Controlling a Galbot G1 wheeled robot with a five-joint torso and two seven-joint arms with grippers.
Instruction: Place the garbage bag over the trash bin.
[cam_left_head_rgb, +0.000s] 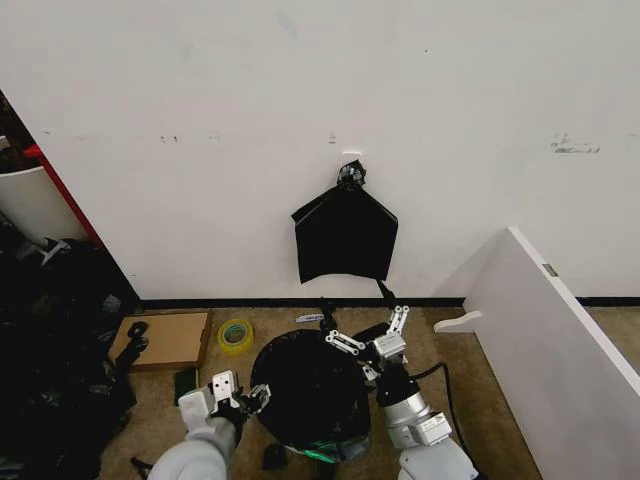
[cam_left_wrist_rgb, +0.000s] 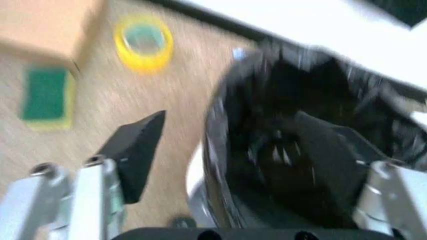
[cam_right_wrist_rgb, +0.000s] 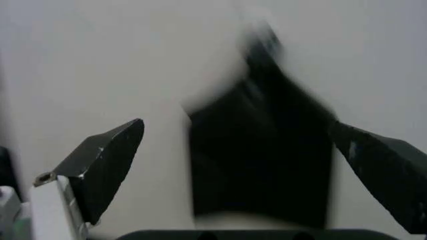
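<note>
- The garbage bag lines the trash bin on the floor, between the two hands.
- Left hand — fingers spread wide, empty — sits low, just beside the bag's left edge.
- Right hand — also wide, empty — is raised at the bag's far right edge, pointing toward the wall.

The garbage bag is thin black plastic, crinkled and faintly glossy (light catches its folds). The flat bag hanging on the matt painted wall looks duller. Smooth brown cardboard lies on rough carpet.
</note>
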